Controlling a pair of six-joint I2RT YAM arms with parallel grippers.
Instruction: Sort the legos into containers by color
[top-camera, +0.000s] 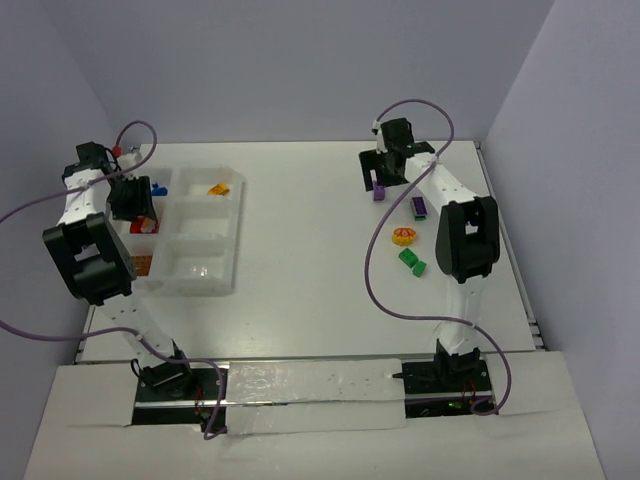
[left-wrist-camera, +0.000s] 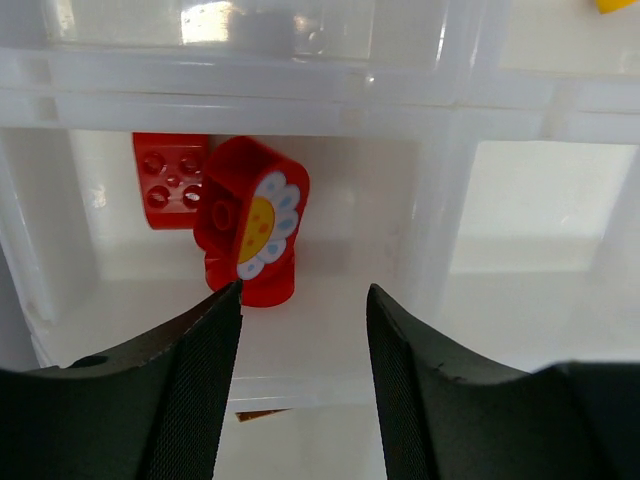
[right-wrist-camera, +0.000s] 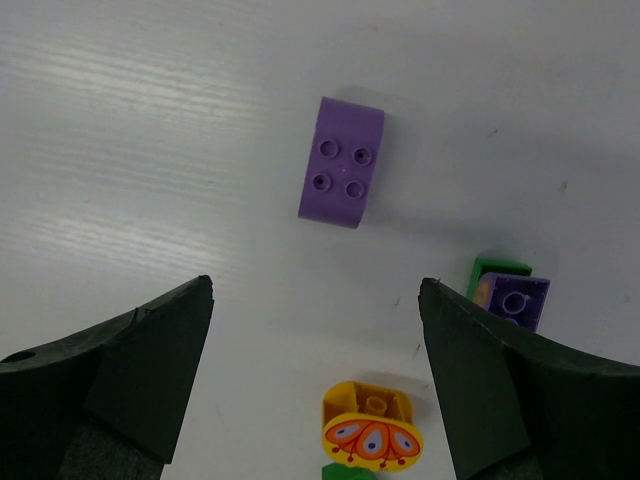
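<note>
At the upper right of the overhead view the right gripper (right-wrist-camera: 315, 283) hangs with jaws wide and empty over a purple brick (right-wrist-camera: 342, 176) lying alone on the table, so I'd say a purple pick is starting. It needs a straight drop to straddle the brick, and the orange piece (right-wrist-camera: 372, 430) is well apart. At the upper left, the left gripper (left-wrist-camera: 303, 297), also spread and empty, hovers above the tray (top-camera: 240, 232) by two red pieces (left-wrist-camera: 250, 225), with walls close enough that I'd lift straight up.
</note>
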